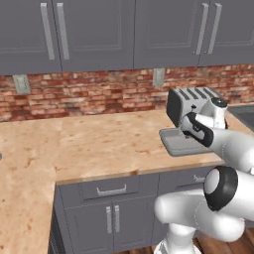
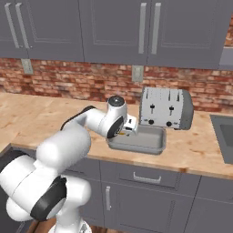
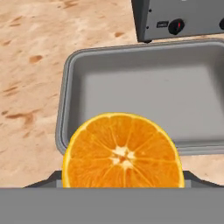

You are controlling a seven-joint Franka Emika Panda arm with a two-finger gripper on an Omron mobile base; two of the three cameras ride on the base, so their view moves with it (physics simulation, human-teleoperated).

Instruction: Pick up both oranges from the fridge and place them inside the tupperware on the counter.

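One orange (image 3: 122,153), showing a cut face with segments, sits between the fingers of my gripper (image 3: 122,181), which is shut on it. The hand hovers just above the near left corner of the grey tupperware (image 3: 70,100), whose inside holds nothing. From the base cameras, the gripper (image 2: 131,125) hangs over the left end of the tupperware (image 2: 148,144) on the wood-grain counter (image 2: 36,113). In the left base view the wrist covers the gripper (image 1: 187,125) above the tupperware (image 1: 178,145). The fridge is out of view.
A silver toaster (image 2: 166,108) (image 1: 191,101) (image 3: 175,17) stands right behind the tupperware, close to my hand. A dark sink (image 2: 224,136) lies at the right end of the counter. Brick wall and grey upper cabinets rise behind. Bare counter (image 1: 89,144) stretches to the left.
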